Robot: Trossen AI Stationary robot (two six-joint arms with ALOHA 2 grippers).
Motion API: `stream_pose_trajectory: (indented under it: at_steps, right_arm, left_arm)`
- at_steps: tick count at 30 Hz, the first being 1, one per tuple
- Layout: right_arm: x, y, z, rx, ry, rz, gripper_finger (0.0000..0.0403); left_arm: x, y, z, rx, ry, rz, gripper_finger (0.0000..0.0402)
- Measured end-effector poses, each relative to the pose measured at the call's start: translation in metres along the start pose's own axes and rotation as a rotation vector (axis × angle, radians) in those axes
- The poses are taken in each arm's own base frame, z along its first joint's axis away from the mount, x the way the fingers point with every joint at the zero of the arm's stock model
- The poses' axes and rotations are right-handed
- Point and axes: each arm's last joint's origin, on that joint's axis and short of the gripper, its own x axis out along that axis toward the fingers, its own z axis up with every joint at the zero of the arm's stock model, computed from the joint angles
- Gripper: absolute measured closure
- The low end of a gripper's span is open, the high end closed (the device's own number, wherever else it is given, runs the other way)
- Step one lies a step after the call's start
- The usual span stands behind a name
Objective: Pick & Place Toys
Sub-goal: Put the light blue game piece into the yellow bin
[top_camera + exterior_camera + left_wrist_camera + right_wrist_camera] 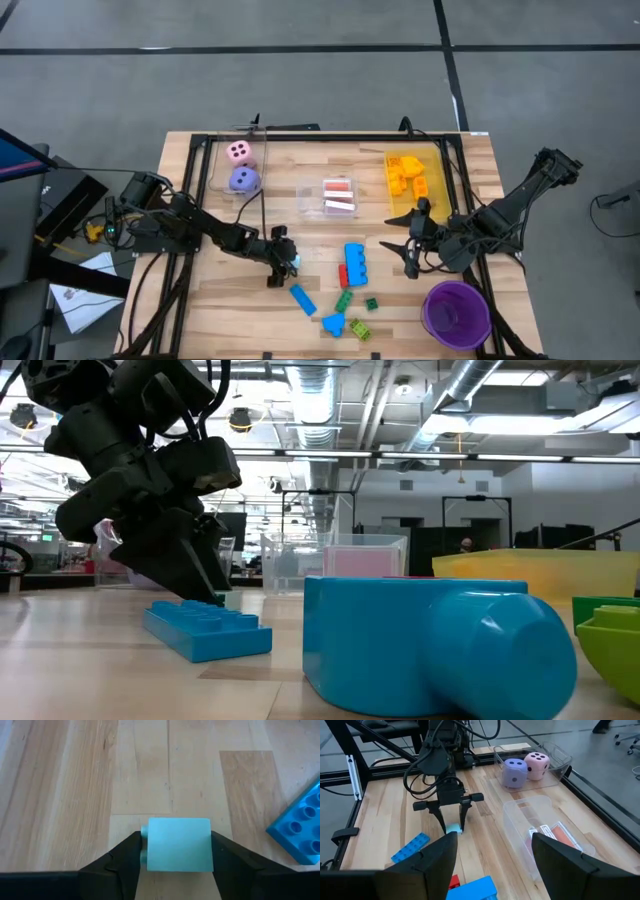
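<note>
A pick was in hand at the desk (pixel 200 300). The left pincer (pixel 284 262) was lowered near the middle of the desk, a little toward its front edge, and a small pale blue brick (pixel 179 844) was seen between its two fingers (pixel 125 857), which touched the brick on both sides; the brick appeared to rest on the wood, so the grasp was judged to be just made and the lift not begun. A flat blue brick (pixel 303 299) lay just beside it, toward the front edge, and a larger blue brick (pixel 355 262), a red one (pixel 343 274) and green ones (pixel 344 300) lay scattered further along the front. The right pincer (pixel 410 247) was held above the desk near the right side, its fingers apart and nothing between them, beside the yellow bin (pixel 432 205) already holding yellow and orange bricks (pixel 406 173). A clear bin (pixel 304 197) with cards (pixel 339 196) stood mid-desk, and two dice (pixel 241 166) sat in another near the back left corner. The next move was judged to call for a firm hold on the pale brick, a straight lift clear of the flat blue brick, and carriage to a bin; which bin could not be told.
</note>
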Motion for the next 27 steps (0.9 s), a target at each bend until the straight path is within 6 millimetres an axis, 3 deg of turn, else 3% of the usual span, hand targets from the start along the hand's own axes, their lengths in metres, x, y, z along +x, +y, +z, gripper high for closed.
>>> stream_pose_trajectory:
  at_steps: [6, 11, 20, 27]
  right_arm:
    - [0.000, 0.000, 0.000, -0.048, -0.001, 0.000, 0.0153]
    - [0.011, 0.012, -0.004, -0.174, 0.002, 0.001, 0.0153]
    - [0.057, 0.064, -0.008, -0.539, -0.123, 0.211, 0.0153]
    - [0.090, 0.090, -0.001, -0.616, -0.132, 0.249, 0.0153]
  left_arm:
    - [0.000, 0.000, 0.002, -0.004, -0.021, 0.003, 0.0189]
    - [-0.001, -0.002, 0.011, -0.021, -0.118, -0.016, 0.0209]
    - [-0.009, -0.010, 0.038, -0.041, -0.385, -0.201, 0.0188]
    - [-0.017, -0.014, 0.051, -0.061, -0.520, -0.320, 0.0209]
